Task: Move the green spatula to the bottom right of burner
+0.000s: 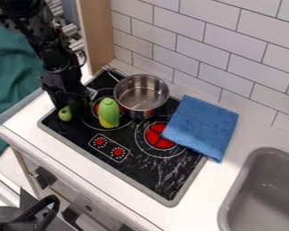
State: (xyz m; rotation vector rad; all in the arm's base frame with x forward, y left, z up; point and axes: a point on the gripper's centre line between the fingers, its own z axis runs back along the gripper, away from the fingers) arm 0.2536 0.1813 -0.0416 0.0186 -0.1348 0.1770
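The black gripper (70,101) hangs low over the left corner of the black stove (137,173). Right at its lower end is a small rounded green piece (65,113), perhaps part of the green spatula; the arm's dark parts hide whatever joins it, and I cannot tell whether it is held. To the right of the gripper, a larger green object (109,112) with a yellow lower end lies over the left burner. The other red burner (159,136) is partly covered by a cloth.
A steel pot (141,92) with its handle toward the upper left stands at the back of the stove. A folded blue cloth (201,126) overlaps the stove's right side. Farther right is a grey sink (255,198); control knobs (109,148) are at the stove's front, and a tiled wall rises behind.
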